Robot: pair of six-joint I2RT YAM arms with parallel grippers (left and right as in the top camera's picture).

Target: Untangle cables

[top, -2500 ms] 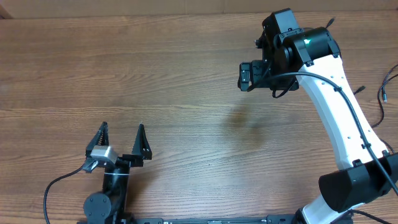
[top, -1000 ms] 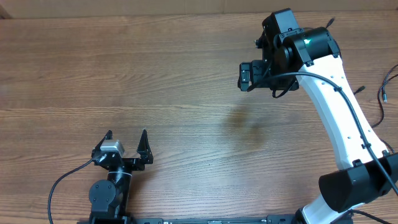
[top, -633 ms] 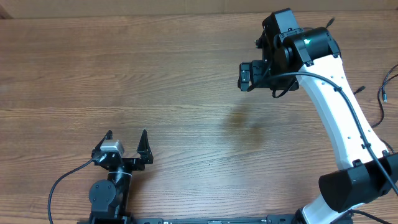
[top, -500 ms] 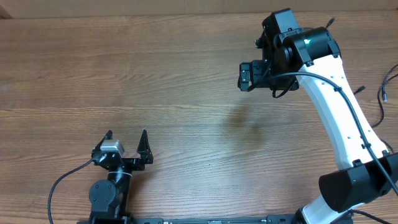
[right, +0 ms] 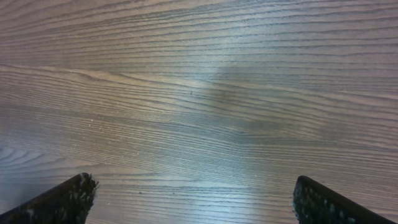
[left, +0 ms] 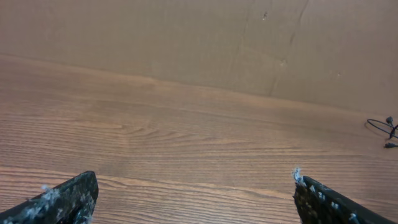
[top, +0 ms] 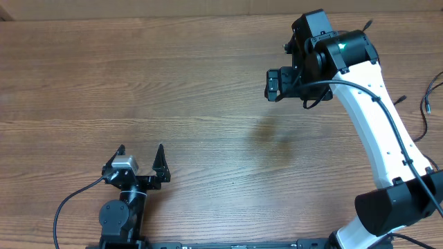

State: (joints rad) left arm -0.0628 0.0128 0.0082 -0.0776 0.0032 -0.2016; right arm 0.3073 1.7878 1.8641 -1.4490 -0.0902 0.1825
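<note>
The cables (top: 428, 102) are thin black cords with small plug ends at the table's far right edge, partly cut off by the frame and partly behind the right arm (top: 367, 97). A small loop of cable (left: 383, 127) also shows far off at the right of the left wrist view. My left gripper (top: 140, 153) sits low at the front left, open, far from the cords. Bare wood lies between its fingertips (left: 193, 182). My right gripper (right: 193, 186) hangs high over bare wood, open and holding nothing.
A brown cardboard wall (left: 186, 37) stands along the table's far edge. The left arm's own black wire (top: 66, 204) loops at the front left by its base. The right arm's base (top: 387, 207) fills the front right corner.
Since the earliest frame my left gripper has come down lower. Over the last second nothing has moved. The right arm has stayed still throughout.
</note>
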